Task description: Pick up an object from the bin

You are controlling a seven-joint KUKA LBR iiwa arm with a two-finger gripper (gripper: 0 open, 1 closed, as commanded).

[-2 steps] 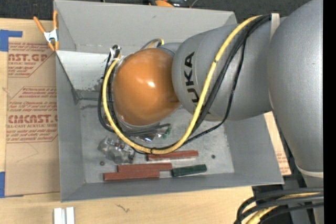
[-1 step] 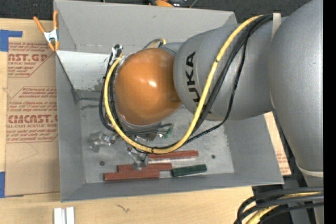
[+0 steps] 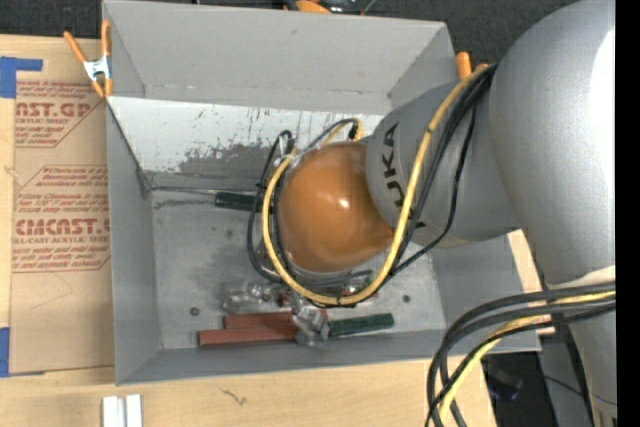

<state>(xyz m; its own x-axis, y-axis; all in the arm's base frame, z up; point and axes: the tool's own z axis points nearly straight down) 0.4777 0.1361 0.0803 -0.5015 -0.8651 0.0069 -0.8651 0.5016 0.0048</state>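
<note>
Your gripper (image 3: 309, 321) is down by the bin's (image 3: 130, 245) near wall, between the red-brown bar (image 3: 245, 332) and the dark green stick (image 3: 362, 323); whether it's gripping, you can't tell.

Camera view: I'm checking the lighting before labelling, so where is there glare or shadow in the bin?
Camera view: a small bright highlight sits on the robot's orange cover; the bin floor just left of it looks darker, likely shadow of the arm; the red-brown bar by the near wall shows no glare.
</note>
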